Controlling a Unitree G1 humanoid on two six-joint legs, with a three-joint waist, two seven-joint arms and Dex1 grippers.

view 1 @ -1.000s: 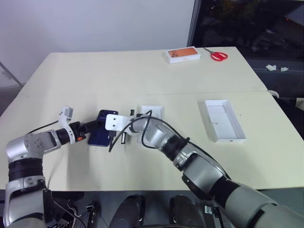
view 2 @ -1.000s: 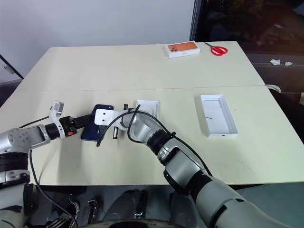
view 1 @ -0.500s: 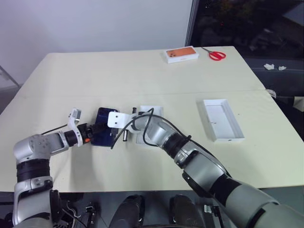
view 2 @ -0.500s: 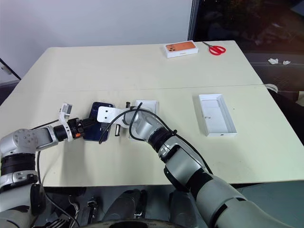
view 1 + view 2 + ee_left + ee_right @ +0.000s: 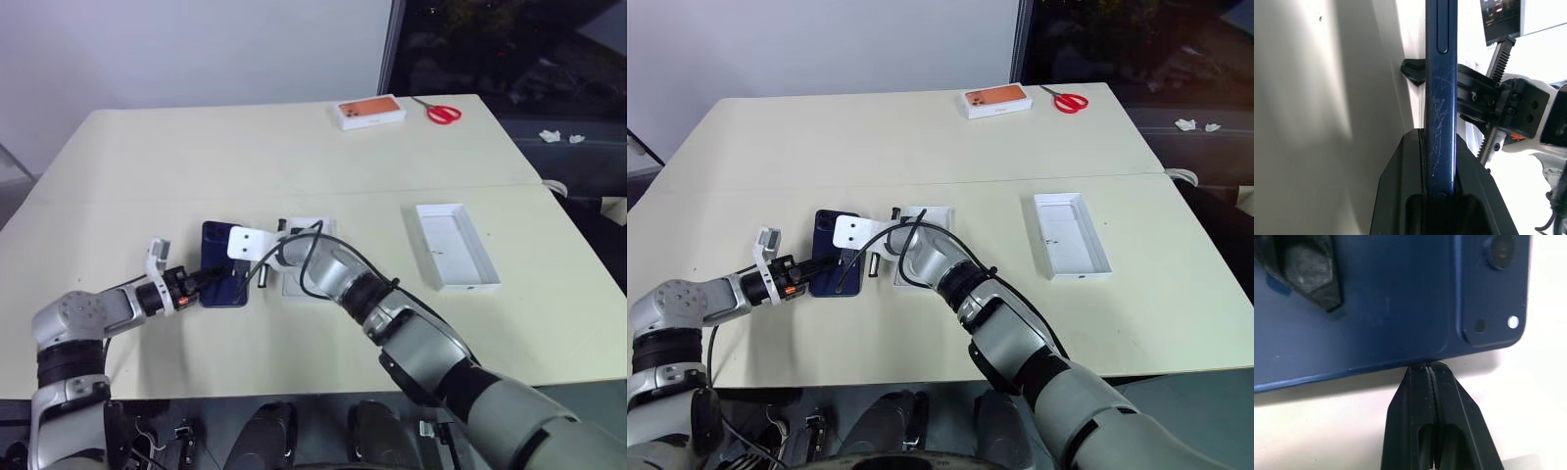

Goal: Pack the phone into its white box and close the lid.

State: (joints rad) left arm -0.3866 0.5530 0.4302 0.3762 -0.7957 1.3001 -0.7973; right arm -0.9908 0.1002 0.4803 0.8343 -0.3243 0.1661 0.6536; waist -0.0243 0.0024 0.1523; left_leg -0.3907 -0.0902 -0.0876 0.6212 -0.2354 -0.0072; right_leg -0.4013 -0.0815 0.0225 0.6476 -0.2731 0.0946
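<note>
The left gripper [image 5: 211, 279] is clamped on the near edge of the phone [image 5: 223, 264], held just above the desk [image 5: 147, 176]. The right gripper [image 5: 1428, 369], fingers pressed together and empty, touches its side. The white box [image 5: 453, 245] sits well apart; a thin edge grip could slip in transit.

Both eye views look forward and down from the head over the table [image 5: 294, 157], sharing the whole tabletop. Each wrist view sits very close to the phone [image 5: 1376, 303], meeting at it, around ten o'clock.

Both grippers [image 5: 217, 278] at phone [image 5: 217, 257]
</note>
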